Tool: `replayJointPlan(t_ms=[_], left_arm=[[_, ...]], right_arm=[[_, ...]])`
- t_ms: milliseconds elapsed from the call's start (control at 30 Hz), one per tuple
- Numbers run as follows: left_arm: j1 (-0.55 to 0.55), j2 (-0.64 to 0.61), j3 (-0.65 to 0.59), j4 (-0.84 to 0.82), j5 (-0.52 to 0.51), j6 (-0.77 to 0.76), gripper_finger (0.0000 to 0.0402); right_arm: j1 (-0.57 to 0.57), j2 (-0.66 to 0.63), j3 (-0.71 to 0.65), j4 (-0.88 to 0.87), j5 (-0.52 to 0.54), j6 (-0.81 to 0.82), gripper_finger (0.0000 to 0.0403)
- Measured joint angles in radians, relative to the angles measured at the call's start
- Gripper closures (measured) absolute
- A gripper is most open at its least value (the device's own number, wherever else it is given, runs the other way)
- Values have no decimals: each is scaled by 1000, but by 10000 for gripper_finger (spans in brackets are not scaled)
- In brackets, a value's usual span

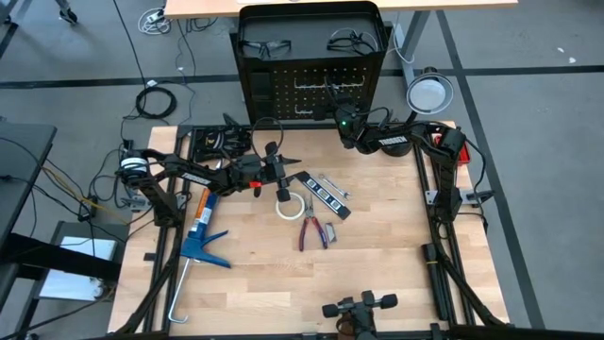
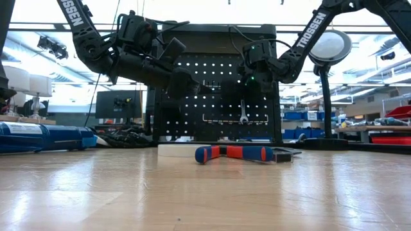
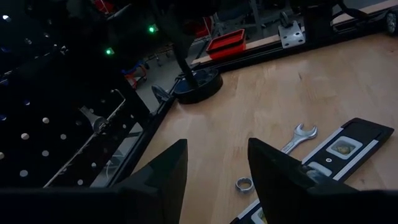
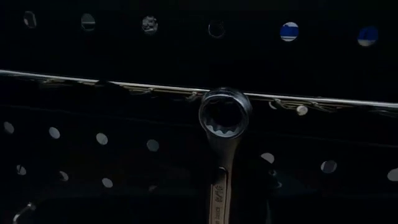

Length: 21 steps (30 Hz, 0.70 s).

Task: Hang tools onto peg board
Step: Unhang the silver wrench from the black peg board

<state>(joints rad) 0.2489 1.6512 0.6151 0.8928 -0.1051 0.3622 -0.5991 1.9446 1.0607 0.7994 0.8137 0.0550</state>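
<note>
- My right gripper (image 1: 345,121), fingers unseen so grip unclear, sits at the peg board (image 1: 311,85); a silver wrench (image 4: 222,134) hangs by its ring there.
- Next: back off cleanly (without dislodging it).
- My left gripper (image 3: 214,168), fingers apart, empty, hovers above the table's wrench (image 3: 298,135).

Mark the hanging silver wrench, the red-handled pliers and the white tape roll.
Hanging silver wrench (image 4: 225,116): right wrist view, ring end.
Red-handled pliers (image 2: 235,153): low view, handle.
White tape roll (image 1: 290,207): high view, rim.

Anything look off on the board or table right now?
Nothing stands out. One wrench hangs straight by its ring end on the peg board. Pliers, level, tape roll and another wrench lie flat on the table, unhung.
</note>
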Motion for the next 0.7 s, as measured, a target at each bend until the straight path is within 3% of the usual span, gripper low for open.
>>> replayJointPlan(t_ms=[700], left_arm=[[0, 0, 0, -17, 0, 1, 229]], right_arm=[[4, -7, 1, -19, 23, -47, 343]])
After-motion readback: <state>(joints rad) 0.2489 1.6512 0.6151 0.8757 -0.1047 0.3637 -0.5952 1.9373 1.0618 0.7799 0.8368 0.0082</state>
